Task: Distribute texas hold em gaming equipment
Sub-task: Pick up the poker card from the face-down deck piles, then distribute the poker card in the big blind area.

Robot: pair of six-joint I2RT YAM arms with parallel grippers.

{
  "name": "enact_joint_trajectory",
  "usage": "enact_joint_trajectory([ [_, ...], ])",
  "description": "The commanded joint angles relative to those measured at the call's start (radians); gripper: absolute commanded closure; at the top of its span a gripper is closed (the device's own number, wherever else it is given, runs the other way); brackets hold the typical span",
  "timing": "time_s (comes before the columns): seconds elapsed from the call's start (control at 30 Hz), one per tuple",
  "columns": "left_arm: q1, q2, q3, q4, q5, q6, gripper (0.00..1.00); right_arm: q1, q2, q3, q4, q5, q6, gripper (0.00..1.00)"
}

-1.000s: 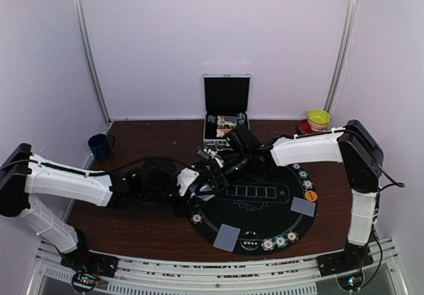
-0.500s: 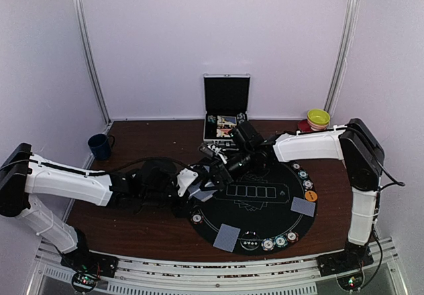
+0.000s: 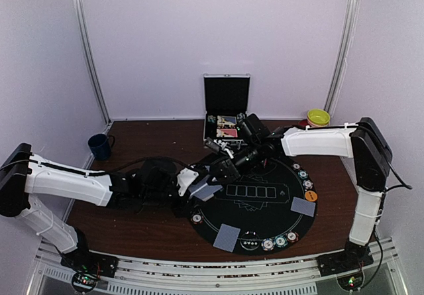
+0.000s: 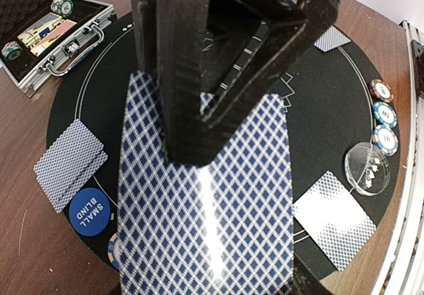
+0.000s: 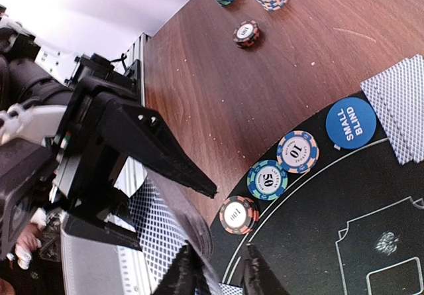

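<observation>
The left end effector (image 4: 196,150) is pressed together on a deck of playing cards (image 4: 205,235). Its upper finger lies along the patterned back, and the lower finger is hidden beneath the deck. The deck hangs over the left rim of the round black mat (image 3: 265,210), back up, its long axis in line with the finger and pointing across the mat. The right end effector (image 5: 215,276) sits just beside the deck's far edge, its fingertips (image 5: 182,275) drawn near each other with a narrow gap. A grey blur covers that spot, so I cannot tell whether they pinch a card.

Crowding the mat's edge below the deck is a row of three chips (image 5: 267,179) marked 100, 50 and 10. Next come the blue Small Blind button (image 5: 351,122) and a small pile of cards (image 4: 69,164). Three small stacks of chips (image 5: 246,33) lie apart on the bare wooden surface (image 5: 265,83).

On the mat's near side a face-down pair (image 3: 226,237) lies beside a clear round disc (image 4: 366,169) and a near row of chips (image 3: 281,241). Another pair (image 3: 303,206) lies to the right, near an orange button (image 3: 311,195).

The silver case (image 3: 225,119) stands open at the back, a blue mug (image 3: 99,146) is far left, and stacked bowls (image 3: 317,118) are far right
</observation>
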Motion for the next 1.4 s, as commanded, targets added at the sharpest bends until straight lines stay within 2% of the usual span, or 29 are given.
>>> enact_joint_trajectory([
  [0.0,-0.007,-0.008,0.008,0.072,0.018,0.008,0.47,-0.011,-0.034,0.011,-0.039,-0.005,-0.026,0.84],
  [0.13,-0.006,-0.007,0.008,0.071,0.016,0.008,0.47,-0.011,-0.027,0.027,-0.075,-0.065,-0.051,1.0],
  [0.3,-0.006,-0.008,0.008,0.07,0.015,0.008,0.47,-0.025,-0.036,0.047,-0.138,-0.095,-0.082,1.0],
  [0.5,-0.007,-0.01,0.007,0.071,0.013,0.008,0.47,-0.099,-0.085,0.012,-0.129,-0.112,-0.061,1.0],
  [0.7,-0.007,-0.006,0.009,0.071,0.009,0.007,0.47,-0.202,-0.177,-0.112,-0.094,-0.125,-0.039,1.0],
  [0.9,-0.007,-0.003,0.011,0.071,0.007,0.005,0.47,-0.379,-0.299,-0.274,-0.074,-0.124,-0.052,1.0],
  [1.07,-0.007,-0.011,0.008,0.071,0.005,0.005,0.47,-0.559,-0.373,-0.361,-0.199,-0.106,-0.185,1.0],
  [1.37,-0.007,-0.029,0.004,0.072,0.004,0.001,0.47,-0.82,-0.413,-0.392,-0.517,0.002,-0.612,1.0],
])
